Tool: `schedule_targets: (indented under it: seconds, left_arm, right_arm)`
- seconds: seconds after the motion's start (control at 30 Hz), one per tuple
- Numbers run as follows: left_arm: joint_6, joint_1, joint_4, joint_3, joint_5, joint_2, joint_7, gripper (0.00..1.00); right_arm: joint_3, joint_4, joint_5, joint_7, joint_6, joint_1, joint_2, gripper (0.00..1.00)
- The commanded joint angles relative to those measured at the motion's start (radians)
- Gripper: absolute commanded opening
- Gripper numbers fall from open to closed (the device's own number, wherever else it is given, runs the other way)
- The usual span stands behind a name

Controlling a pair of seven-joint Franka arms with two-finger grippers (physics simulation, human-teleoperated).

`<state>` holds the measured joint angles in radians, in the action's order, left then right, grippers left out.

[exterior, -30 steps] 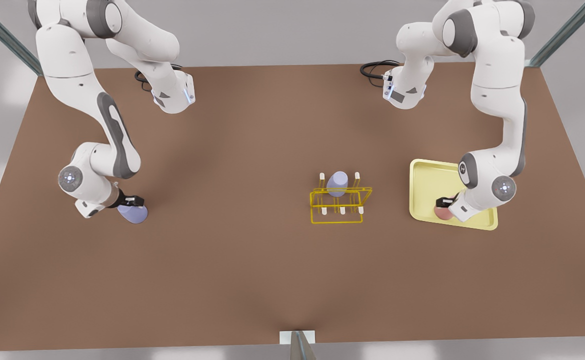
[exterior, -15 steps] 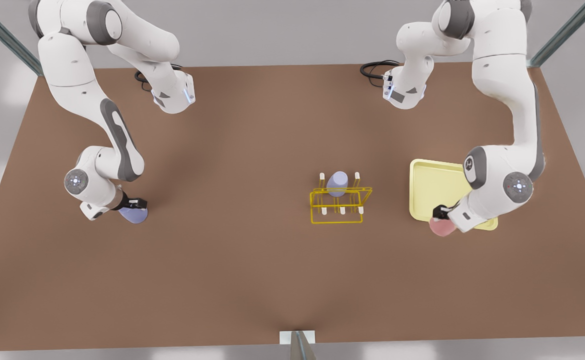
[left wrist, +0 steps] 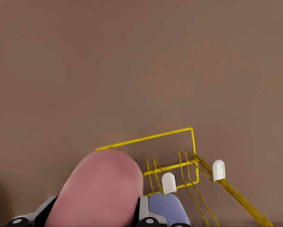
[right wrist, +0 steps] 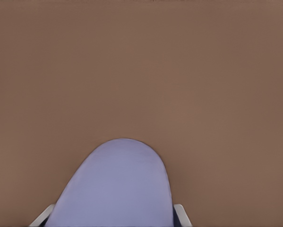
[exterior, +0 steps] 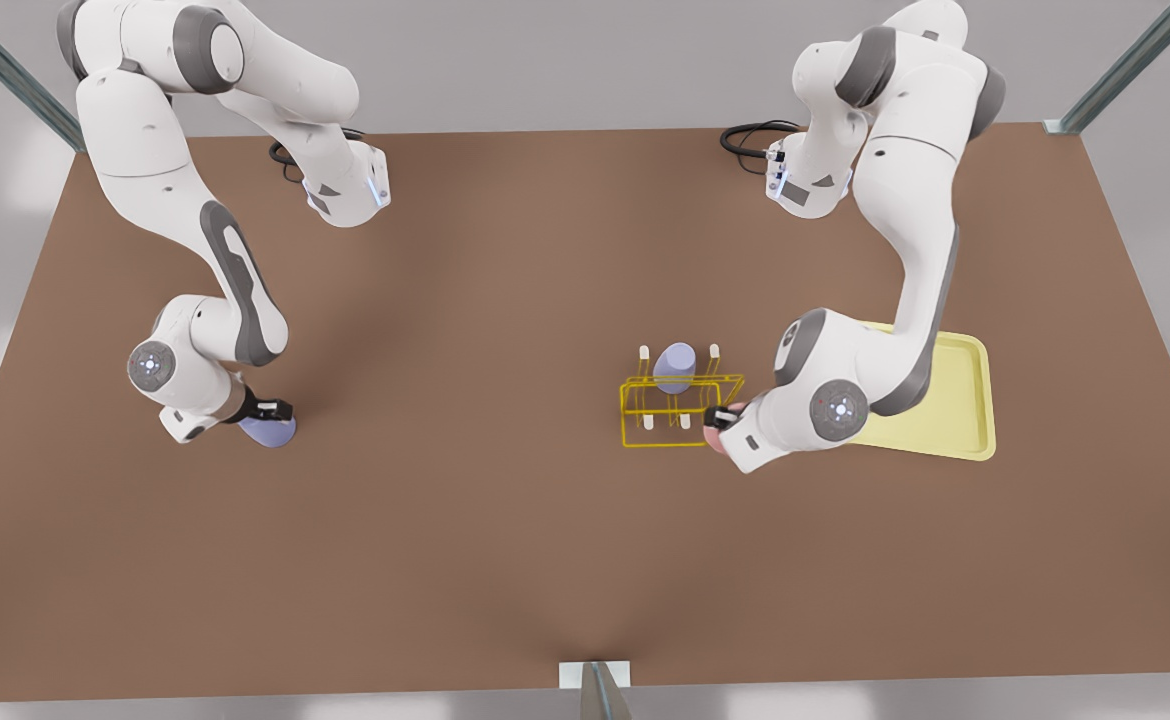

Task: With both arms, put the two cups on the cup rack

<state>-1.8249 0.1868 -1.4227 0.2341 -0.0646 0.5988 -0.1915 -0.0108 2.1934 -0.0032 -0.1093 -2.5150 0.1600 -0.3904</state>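
yellow cup rack [exterior: 682,410] bears a lavender cup [exterior: 674,367]; left pincer [exterior: 720,418] grips pink cup [left wrist: 99,191] beside it, right pincer [exterior: 267,409] grips another lavender cup [right wrist: 116,189].

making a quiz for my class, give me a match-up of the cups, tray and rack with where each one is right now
Things:
1. pink tapered cup
2. lavender cup on the front view's left
3. second lavender cup
4. pale-yellow flat tray

Places:
A. sitting on the yellow wire rack
B. in the right claw, down by the brown table
C. lying bare on the table
D. in the left claw, beside the rack

Pairs: 1-D, 2-B, 3-A, 4-C
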Motion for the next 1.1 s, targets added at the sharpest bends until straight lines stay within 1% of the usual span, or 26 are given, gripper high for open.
schedule_targets:
  seconds: [0.0, 0.07, 0.1, 0.27, 0.37, 0.53, 0.57, 0.63, 0.67, 0.77, 0.87, 0.9, 1.0, 1.07]
  left_arm:
    - [0.041, 0.010, -0.010, 0.001, 0.008, -0.002, -0.365, 0.83]
    - [0.041, 0.022, -0.013, 0.004, 0.008, -0.002, -0.368, 0.84]
    - [0.039, 0.022, -0.013, 0.004, 0.008, -0.002, -0.367, 1.00]
    - [0.041, 0.020, -0.021, 0.002, 0.009, -0.002, -0.367, 1.00]
    - [0.062, 0.022, -0.067, 0.004, 0.016, -0.016, -0.381, 1.00]
    - [0.108, 0.026, -0.074, 0.008, 0.040, -0.019, -0.381, 1.00]
    - [0.108, 0.026, -0.073, 0.008, 0.040, -0.019, -0.381, 1.00]
    - [0.113, 0.026, -0.073, 0.010, 0.039, -0.028, -0.381, 1.00]
    - [0.119, 0.025, -0.073, 0.016, 0.039, -0.031, -0.382, 1.00]
    - [0.147, 0.020, -0.065, 0.030, 0.026, -0.040, -0.384, 1.00]
    - [0.176, 0.016, -0.065, 0.030, 0.031, -0.040, -0.381, 1.00]
    - [0.184, 0.016, -0.065, 0.030, 0.032, -0.040, -0.382, 1.00]
    - [0.213, 0.017, -0.065, 0.030, 0.034, -0.048, -0.384, 1.00]
    - [0.211, 0.017, -0.065, 0.030, 0.032, -0.053, -0.384, 1.00]
  right_arm:
    - [0.000, -0.008, -0.008, 0.014, 0.010, 0.000, -0.001, 0.79]
    - [-0.001, -0.015, -0.008, 0.016, 0.013, 0.000, -0.002, 0.79]
    - [-0.001, -0.026, -0.008, 0.017, 0.022, -0.002, -0.002, 0.79]
    - [-0.005, -0.058, -0.001, 0.013, 0.054, -0.005, -0.004, 0.79]
    - [-0.028, -0.107, 0.003, 0.014, 0.096, -0.011, -0.004, 0.79]
    - [-0.038, -0.181, 0.012, 0.014, 0.097, -0.099, -0.028, 0.79]
    - [-0.067, -0.198, 0.031, 0.014, 0.097, -0.103, -0.038, 0.79]
    - [-0.080, -0.236, 0.052, 0.014, 0.096, -0.129, -0.068, 0.79]
    - [-0.100, -0.256, 0.063, 0.016, 0.096, -0.142, -0.081, 0.79]
    - [-0.130, -0.271, 0.097, 0.016, 0.085, -0.163, -0.102, 0.80]
    - [-0.187, -0.288, 0.140, 0.016, 0.085, -0.184, -0.104, 0.80]
    - [-0.202, -0.294, 0.189, 0.016, 0.085, -0.195, -0.104, 0.80]
    - [-0.204, -0.320, 0.313, 0.016, 0.087, -0.284, -0.100, 0.79]
    - [-0.204, -0.348, 0.357, 0.016, 0.096, -0.326, -0.099, 0.79]
